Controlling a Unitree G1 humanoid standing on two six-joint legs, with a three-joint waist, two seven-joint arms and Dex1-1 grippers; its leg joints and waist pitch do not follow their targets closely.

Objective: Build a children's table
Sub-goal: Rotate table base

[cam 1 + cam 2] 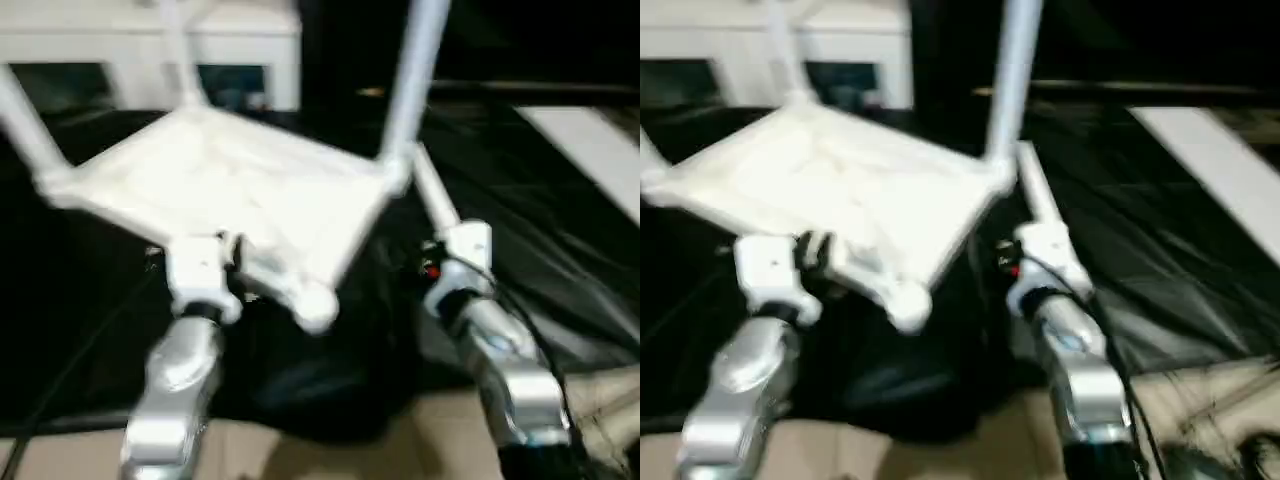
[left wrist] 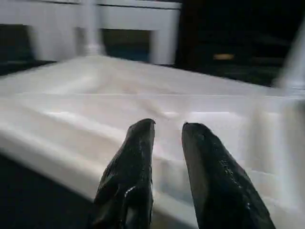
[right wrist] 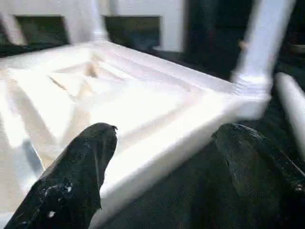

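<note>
The white tabletop (image 1: 240, 190) lies upside down on black cloth. Three white legs stand up from its corners, at the left (image 1: 25, 120), the back (image 1: 180, 50) and the right (image 1: 415, 70). Its near corner socket (image 1: 315, 305) holds no leg. Another leg (image 1: 1035, 195) lies on the cloth along the tabletop's right edge. My left gripper (image 2: 167, 126) is at the near-left rim, its fingers a narrow gap apart with nothing clamped between them. My right gripper (image 3: 167, 138) stands wide open by the right edge, beside the lying leg (image 3: 290, 109).
A white cabinet (image 1: 150, 40) with dark openings stands behind the tabletop. Black cloth (image 1: 540, 220) covers the work area and bulges under the near corner. A white board (image 1: 590, 140) lies at the far right. Light floor (image 1: 300, 450) and cables (image 1: 1220, 440) show near me.
</note>
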